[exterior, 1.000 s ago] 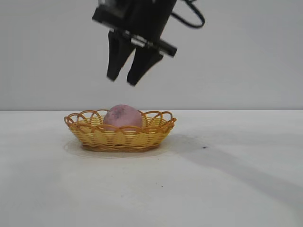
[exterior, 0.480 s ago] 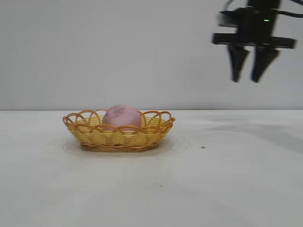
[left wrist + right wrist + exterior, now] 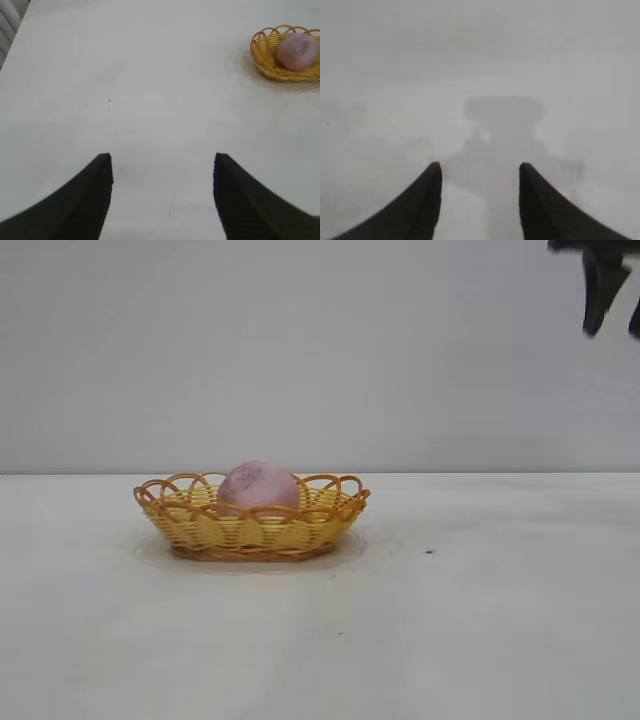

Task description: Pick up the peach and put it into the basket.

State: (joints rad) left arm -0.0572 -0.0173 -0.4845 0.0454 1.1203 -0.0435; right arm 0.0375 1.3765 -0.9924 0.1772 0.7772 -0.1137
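peach [image 3: 258, 487] in basket [image 3: 252, 530], bare table [image 3: 480, 620], right claw [image 3: 618, 300] high aside

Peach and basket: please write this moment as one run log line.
peach: in basket | right gripper: open, empty, high at exterior view's right | left gripper: open, empty

- The basket [image 3: 252, 519] with the peach [image 3: 258, 487] inside stands on the white table [image 3: 480, 620]; these are the only things rising from it.
- Above the peach the air is open: a gripper could come straight down onto it.
- The right gripper [image 3: 618, 302] hangs high at the exterior view's upper right corner, well apart from the basket, fingers spread.
- The left gripper [image 3: 162, 200], fingers apart, faces bare tabletop; the basket sits far off to one side.
- A small dark speck [image 3: 428, 552] lies flat near the basket.
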